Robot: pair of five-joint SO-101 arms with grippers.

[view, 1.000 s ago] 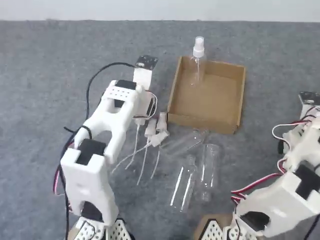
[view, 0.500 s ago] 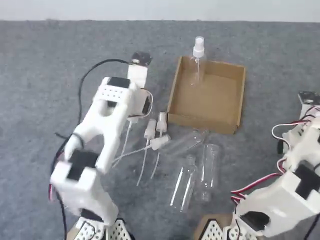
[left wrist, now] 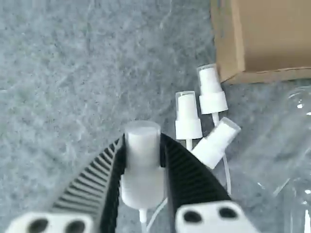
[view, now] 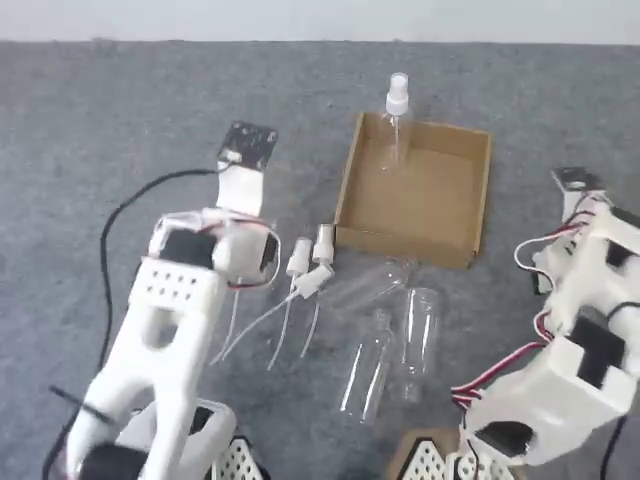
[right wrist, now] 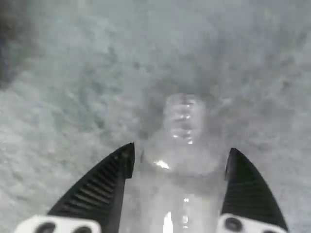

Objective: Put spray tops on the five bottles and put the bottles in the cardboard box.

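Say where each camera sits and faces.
High view: fixed off the arms, looking down on table, cardboard box, left arm, right arm.
Left wrist view: on that wrist, facing down past the left gripper, shut on a spray top.
Right wrist view: on that wrist, facing past the right gripper at a bottle.
Shared by high and left wrist views: cardboard box, loose spray tops.
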